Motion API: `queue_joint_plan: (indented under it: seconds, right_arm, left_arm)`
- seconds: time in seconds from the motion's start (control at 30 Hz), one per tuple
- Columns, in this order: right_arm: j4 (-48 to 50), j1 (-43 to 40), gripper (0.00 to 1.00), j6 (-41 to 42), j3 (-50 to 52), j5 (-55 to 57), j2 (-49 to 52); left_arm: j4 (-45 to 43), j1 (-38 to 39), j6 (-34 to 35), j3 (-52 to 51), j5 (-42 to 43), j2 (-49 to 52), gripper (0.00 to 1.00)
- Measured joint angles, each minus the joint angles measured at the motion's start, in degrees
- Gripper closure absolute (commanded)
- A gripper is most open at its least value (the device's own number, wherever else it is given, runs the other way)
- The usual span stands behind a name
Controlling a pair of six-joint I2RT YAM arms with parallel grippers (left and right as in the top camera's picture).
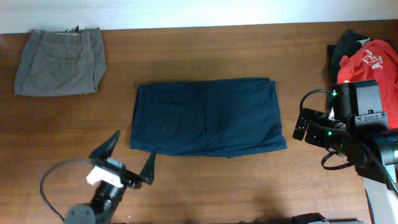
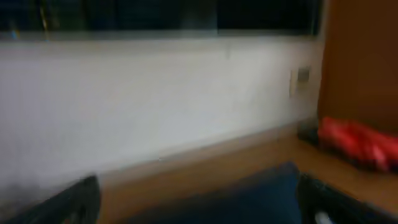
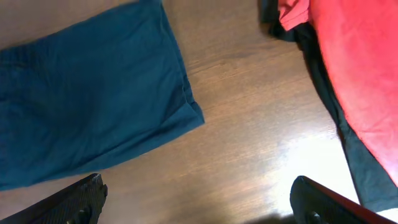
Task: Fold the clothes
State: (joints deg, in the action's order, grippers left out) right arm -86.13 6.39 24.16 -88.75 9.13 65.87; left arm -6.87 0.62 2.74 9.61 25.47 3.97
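Note:
The dark navy-blue shorts (image 1: pixel 207 116) lie folded flat in the middle of the table; they also show in the right wrist view (image 3: pixel 87 106) and blurred in the left wrist view (image 2: pixel 249 199). Folded grey shorts (image 1: pixel 61 61) sit at the back left. The red white-printed T-shirt (image 1: pixel 372 60) lies at the right edge, over a dark garment (image 1: pixel 346 45); it also shows in the right wrist view (image 3: pixel 360 68) and the left wrist view (image 2: pixel 357 140). My left gripper (image 1: pixel 127 158) is open and empty, just in front of the navy shorts' near left corner. My right gripper (image 1: pixel 301 124) is open and empty, to the right of the navy shorts.
The wooden table (image 1: pixel 205 53) runs to a white wall at the back. The right arm's body and cables (image 1: pixel 360 124) stand at the right, next to the red T-shirt. The left arm's cable (image 1: pixel 53 186) loops at the front left.

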Motion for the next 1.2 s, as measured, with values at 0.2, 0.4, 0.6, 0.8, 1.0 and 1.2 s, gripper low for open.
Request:
queue_joint_plan:
  seconds: [0.2, 0.4, 0.6, 0.8, 1.0, 1.2]
  right_arm:
    - [0.83, -0.09, 0.01, 1.64, -0.31, 2.08, -0.2]
    - [0.83, -0.09, 0.01, 2.23, -0.35, 2.47, -0.13]
    - [0.85, -0.09, 0.01, 2.45, -0.35, 2.43, -0.13]
    - [0.57, -0.09, 0.01, 2.43, -0.35, 2.43, -0.13]
    - [-0.68, -0.09, 0.01, 2.47, -0.35, 2.43, -0.13]
    - [-0.87, -0.09, 0.01, 2.34, -0.35, 2.43, -0.13]
  left_arm:
    - [30.73, 0.17, -2.69, 33.55, -3.45, 24.57, 0.01]
    - [50.16, 0.17, -10.1, 57.29, -3.19, 48.22, 0.01]
    - [48.61, 0.15, -12.5, 60.46, -3.19, 65.44, 0.01]
    - [40.81, -1.18, -13.05, 60.48, 1.05, 81.09, 0.01]
    - [37.11, -2.56, -13.07, 60.48, 3.39, 92.8, 0.01]
    - [37.77, -4.59, -13.07, 60.48, 5.9, 98.77, 0.01]
